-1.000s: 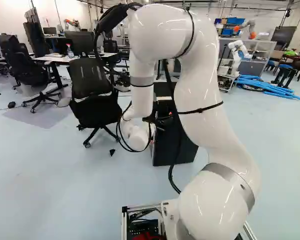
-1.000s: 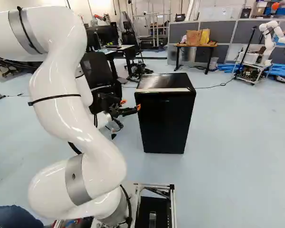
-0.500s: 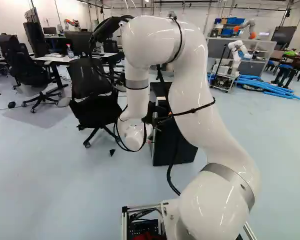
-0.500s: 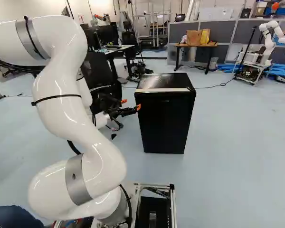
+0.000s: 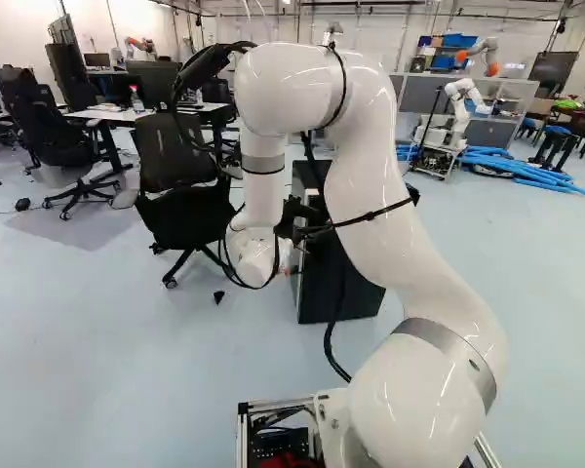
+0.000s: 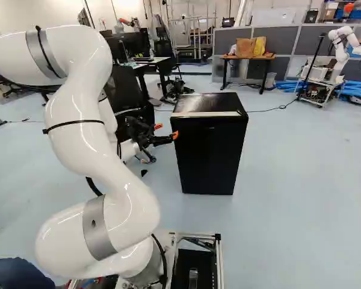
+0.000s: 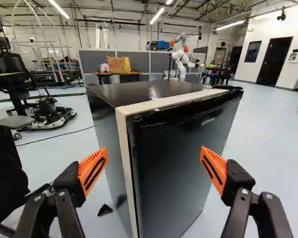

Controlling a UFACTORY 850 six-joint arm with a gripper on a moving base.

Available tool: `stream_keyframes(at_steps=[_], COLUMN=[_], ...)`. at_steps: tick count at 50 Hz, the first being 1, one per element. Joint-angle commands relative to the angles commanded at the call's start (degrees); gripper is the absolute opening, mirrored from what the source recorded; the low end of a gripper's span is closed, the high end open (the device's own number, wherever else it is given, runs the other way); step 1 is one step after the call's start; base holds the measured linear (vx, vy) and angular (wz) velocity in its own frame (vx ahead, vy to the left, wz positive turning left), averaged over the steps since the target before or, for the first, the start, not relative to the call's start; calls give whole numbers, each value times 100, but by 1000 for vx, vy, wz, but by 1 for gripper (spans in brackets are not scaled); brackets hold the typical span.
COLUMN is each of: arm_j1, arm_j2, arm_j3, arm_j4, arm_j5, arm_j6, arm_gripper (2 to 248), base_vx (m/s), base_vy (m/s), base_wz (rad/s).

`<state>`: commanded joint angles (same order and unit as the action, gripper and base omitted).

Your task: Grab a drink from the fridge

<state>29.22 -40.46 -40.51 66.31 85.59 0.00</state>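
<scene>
The inside of the glossy black box-shaped fridge (image 6: 210, 159) is hidden behind its shut door, so the drink's place cannot be told. The white arm (image 5: 370, 171) covers part of the fridge in the left base view. A beige strip edges the door. The fridge stands ahead of the black two-fingered gripper (image 6: 166, 130), whose orange-padded fingers are spread apart. A black mesh office chair (image 5: 180, 219) stands nearby; a black triangular piece (image 7: 105, 210) lies beside the fridge
</scene>
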Motion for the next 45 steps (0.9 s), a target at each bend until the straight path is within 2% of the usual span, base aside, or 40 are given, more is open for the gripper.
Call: stream_keyframes(at_steps=[45], arm_j1=[-249], arm_j2=[-193], arm_j3=[-375], arm_j4=[101], arm_j5=[66], arm_j6=[0], arm_gripper=[247], base_vx=[0], base_vy=[0], base_wz=[0])
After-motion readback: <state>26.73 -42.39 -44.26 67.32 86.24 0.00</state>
